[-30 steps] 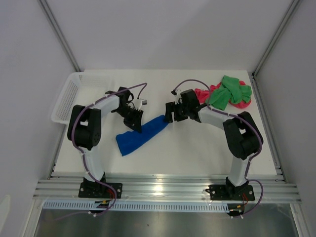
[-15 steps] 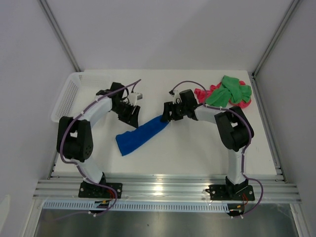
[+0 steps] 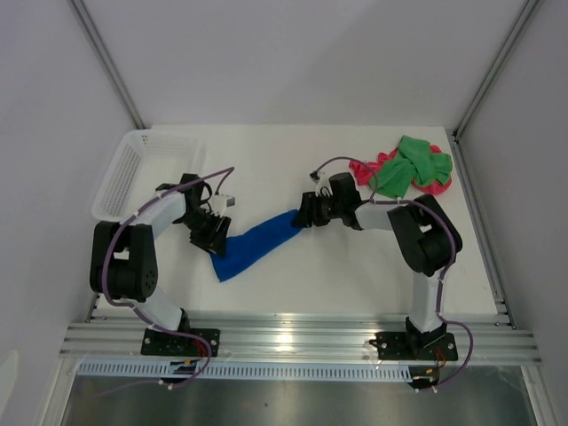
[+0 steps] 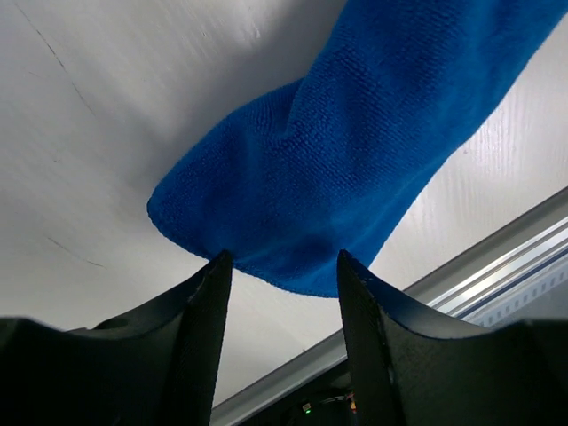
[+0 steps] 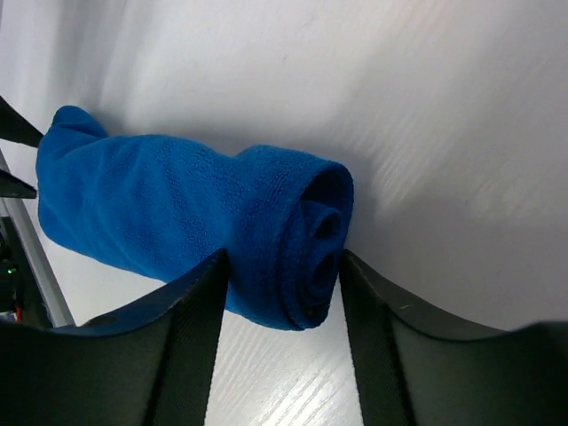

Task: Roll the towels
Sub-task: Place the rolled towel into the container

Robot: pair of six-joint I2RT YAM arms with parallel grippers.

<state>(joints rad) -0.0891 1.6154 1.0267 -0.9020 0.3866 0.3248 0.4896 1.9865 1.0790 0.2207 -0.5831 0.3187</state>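
Finds the blue towel [image 3: 257, 247] lying diagonally across the middle of the table [image 3: 337, 266], folded over at its far right end and looser, flatter toward the near left end. Closes the right claw [image 5: 282, 257] around that folded end, one finger on each side of the fold. Has the left claw [image 4: 282, 256] released, fingers apart at the loose end's edge, pinching nothing. Risks, most likely, a slack roll: with nothing pinning the left end, could drag the whole cloth over the smooth top instead of winding it. Might also crush or cone the roll by squeezing one end only, or let it spring open on release. Counts two more to do: green towel [image 3: 410, 169] heaped on the pink towel [image 3: 362, 167] at far right, well apart from the basket [image 3: 114, 182].
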